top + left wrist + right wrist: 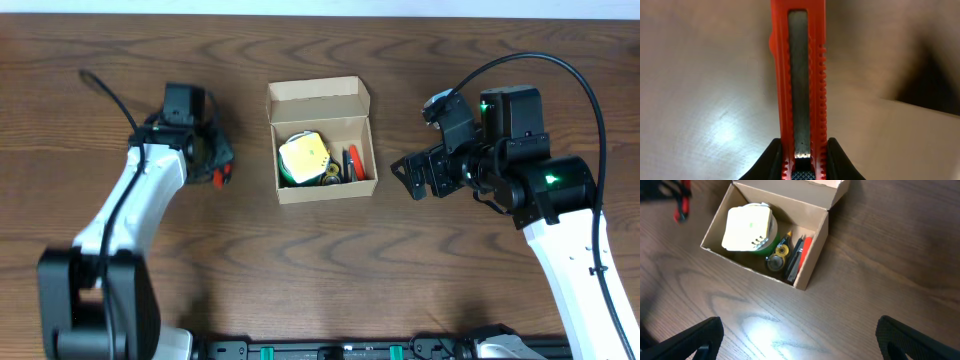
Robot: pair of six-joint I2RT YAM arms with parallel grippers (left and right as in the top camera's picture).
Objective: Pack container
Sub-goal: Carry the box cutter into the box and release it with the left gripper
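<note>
The tan cardboard container (322, 190) stands open mid-table with its flap lid up at the back. It holds a green-and-cream tape roll (305, 157), a small yellow roll and red and black tools (354, 163). The container also shows in the right wrist view (810, 270). My left gripper (218, 165) is left of the container and is shut on an orange-red utility knife (800, 80), held by its lower end. My right gripper (410, 180) is open and empty, right of the container, above bare wood.
The table is dark brown wood (450, 60). Black cables run from both arms. A black rail lies along the front edge (330, 350).
</note>
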